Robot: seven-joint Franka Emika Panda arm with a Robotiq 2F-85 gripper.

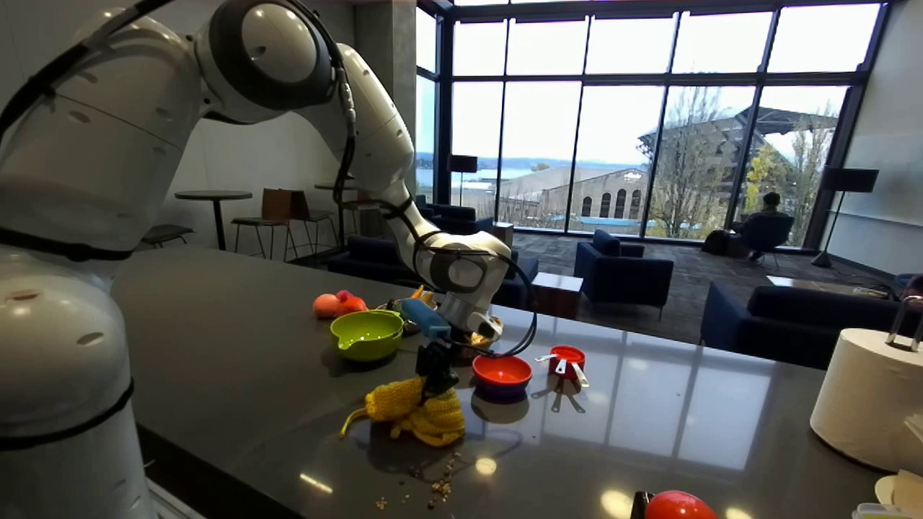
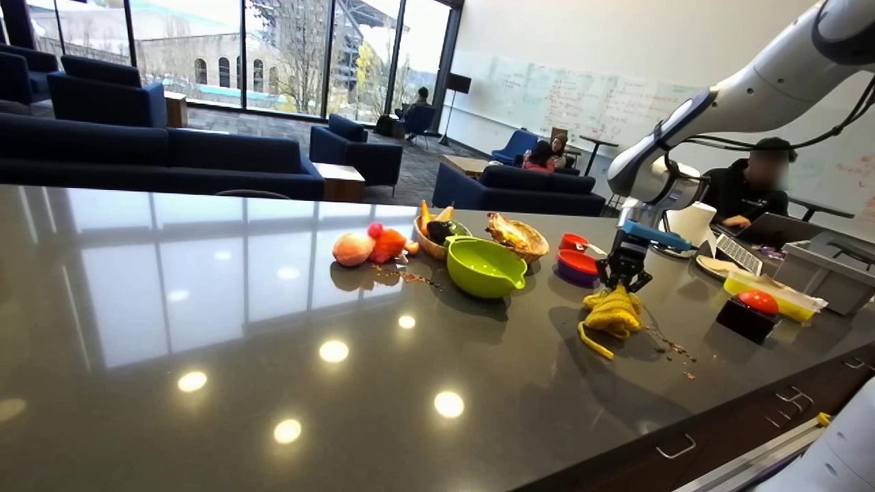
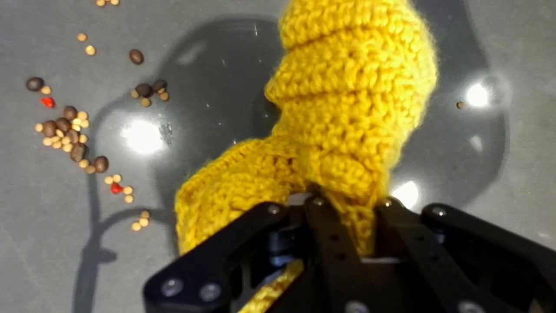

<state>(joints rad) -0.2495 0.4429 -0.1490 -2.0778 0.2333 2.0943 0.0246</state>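
The black two-fingered gripper (image 3: 351, 204) is clamped on a soft yellow crocheted piece (image 3: 352, 87) with a trailing cord (image 2: 596, 346), pinching it near its middle, low by the glossy grey worktop (image 2: 369, 417); whether it touches the surface is unclear. Small tan, dark-brown and red bits (image 3: 78, 152) lie scattered beside it. A round red-and-purple bowl (image 1: 502, 371) stands near in both exterior views.

Cloth (image 3: 349, 98) in gripper (image 3: 352, 207), seeds (image 3: 63, 124) beside it

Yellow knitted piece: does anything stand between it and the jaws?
Nothing visible does: in the wrist view the jaws are closed on the yellow knitted piece. The scattered seeds lie to one side.
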